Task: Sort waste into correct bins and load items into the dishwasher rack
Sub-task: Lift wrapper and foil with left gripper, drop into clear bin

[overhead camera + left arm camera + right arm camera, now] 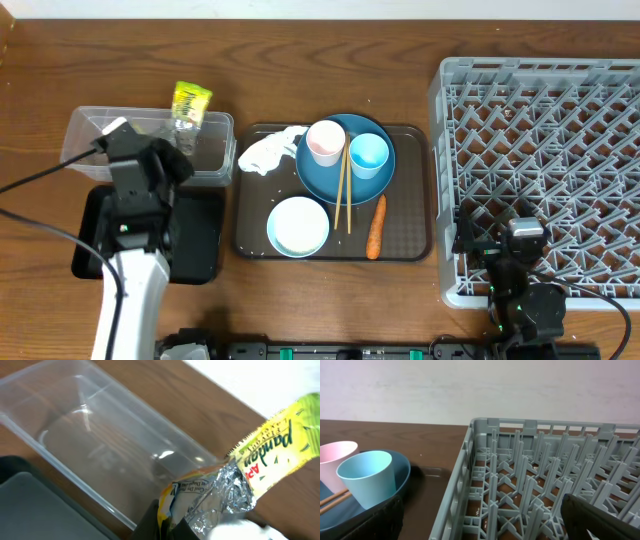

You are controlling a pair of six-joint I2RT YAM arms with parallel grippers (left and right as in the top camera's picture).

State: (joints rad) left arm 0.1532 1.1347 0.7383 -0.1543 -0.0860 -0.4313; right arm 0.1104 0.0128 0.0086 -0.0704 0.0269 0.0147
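My left gripper [178,140] is shut on the small yellow-green wrapper [190,104] with a silver inner side [235,485]. It holds the wrapper above the far right end of the clear tub [90,135], which also shows in the left wrist view [100,440]. The black tray [200,240] lies in front of the tub. On the brown serving tray [405,245] are the white tissue [268,150], blue plate [330,180], pinkish cup [325,143], light blue cup [369,155], chopsticks [342,195], white bowl [298,226] and carrot [376,226]. My right gripper [485,527] is open and empty over the grey rack's [540,140] front left corner.
The rack [545,475] fills the right of the right wrist view, with the light blue cup [367,477] and pinkish cup [335,457] at the left. A cable runs from the left arm toward the table's left edge. No separate foil ball shows.
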